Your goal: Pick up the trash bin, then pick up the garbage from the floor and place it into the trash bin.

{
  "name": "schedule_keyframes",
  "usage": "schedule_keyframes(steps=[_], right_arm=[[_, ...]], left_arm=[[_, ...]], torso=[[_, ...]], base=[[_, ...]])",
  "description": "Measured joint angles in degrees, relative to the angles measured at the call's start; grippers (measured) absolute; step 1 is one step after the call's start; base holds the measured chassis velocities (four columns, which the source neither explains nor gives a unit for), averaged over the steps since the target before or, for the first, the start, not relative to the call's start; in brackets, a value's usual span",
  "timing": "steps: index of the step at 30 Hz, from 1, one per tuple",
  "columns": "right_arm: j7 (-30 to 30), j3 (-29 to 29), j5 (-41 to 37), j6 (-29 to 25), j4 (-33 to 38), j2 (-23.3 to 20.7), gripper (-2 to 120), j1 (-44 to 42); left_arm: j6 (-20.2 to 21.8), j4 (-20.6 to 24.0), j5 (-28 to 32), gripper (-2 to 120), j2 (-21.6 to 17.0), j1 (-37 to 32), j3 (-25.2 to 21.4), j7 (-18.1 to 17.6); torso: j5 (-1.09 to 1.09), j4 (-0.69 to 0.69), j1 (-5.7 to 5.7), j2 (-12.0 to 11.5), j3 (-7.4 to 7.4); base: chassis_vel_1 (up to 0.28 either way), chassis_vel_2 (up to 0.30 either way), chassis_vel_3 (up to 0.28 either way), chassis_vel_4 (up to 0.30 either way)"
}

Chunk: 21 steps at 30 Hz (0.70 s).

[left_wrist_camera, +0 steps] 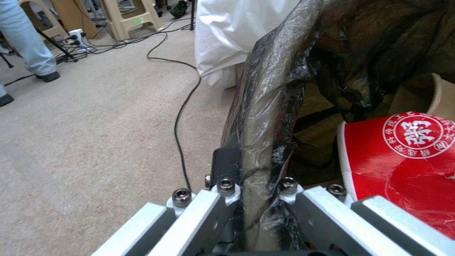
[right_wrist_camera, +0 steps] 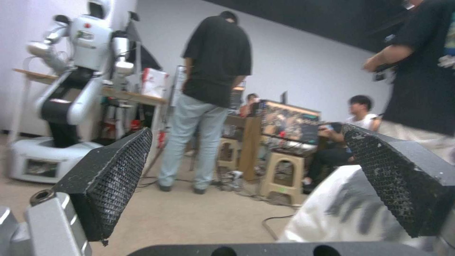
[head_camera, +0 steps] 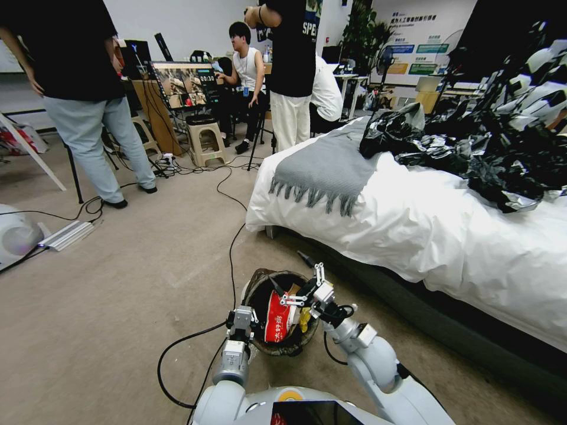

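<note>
The trash bin [head_camera: 258,293], round with a black bag liner, hangs just above the carpet in front of my base. My left gripper [head_camera: 243,319] is shut on its near-left rim; the left wrist view shows the fingers clamped either side of the lined rim [left_wrist_camera: 265,142]. A red-and-white paper food cup lies inside the bin, seen close in the left wrist view as the red cup [left_wrist_camera: 403,163], with a yellow wrapper [head_camera: 304,319] beside it. My right gripper [head_camera: 304,287] hovers over the bin's right side, open, with nothing between its pads [right_wrist_camera: 113,185].
A bed with a white duvet [head_camera: 413,236] and grey throw [head_camera: 328,165] stands close on the right, a heap of glossy black bags [head_camera: 490,147] on it. A black cable [head_camera: 231,260] runs across the carpet. People, stools [head_camera: 205,141] and a screen fill the back.
</note>
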<state>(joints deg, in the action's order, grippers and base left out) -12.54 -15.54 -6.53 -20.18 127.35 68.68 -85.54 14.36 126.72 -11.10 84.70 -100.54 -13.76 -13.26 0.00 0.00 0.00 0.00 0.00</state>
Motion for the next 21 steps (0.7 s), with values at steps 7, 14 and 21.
schedule_keyframes(steps=[7, 14, 21], right_arm=[[9.4, -6.8, 2.5, 1.0, 0.4, 4.4, 100, -4.4], [13.6, -12.0, 2.8, -0.8, -1.2, 9.1, 100, -8.6], [14.3, -13.0, 3.3, -2.3, -3.6, 11.2, 100, -11.5]], left_arm=[[0.0, 0.3, 0.5, 0, 0.1, 0.0, -0.7, -0.1], [0.0, 0.3, 1.2, 0, 0.2, 0.4, -1.0, -0.2], [0.0, 0.9, 2.2, 0, -0.1, 0.7, -1.5, -0.4]], torso=[[0.01, -0.01, 0.00, 0.0, 0.00], [0.00, 0.00, 0.00, 0.0, 0.00], [0.00, 0.00, 0.00, 0.0, 0.00]], base=[[0.000, 0.000, 0.000, 0.000], [0.000, 0.000, 0.000, 0.000], [0.000, 0.000, 0.000, 0.000]])
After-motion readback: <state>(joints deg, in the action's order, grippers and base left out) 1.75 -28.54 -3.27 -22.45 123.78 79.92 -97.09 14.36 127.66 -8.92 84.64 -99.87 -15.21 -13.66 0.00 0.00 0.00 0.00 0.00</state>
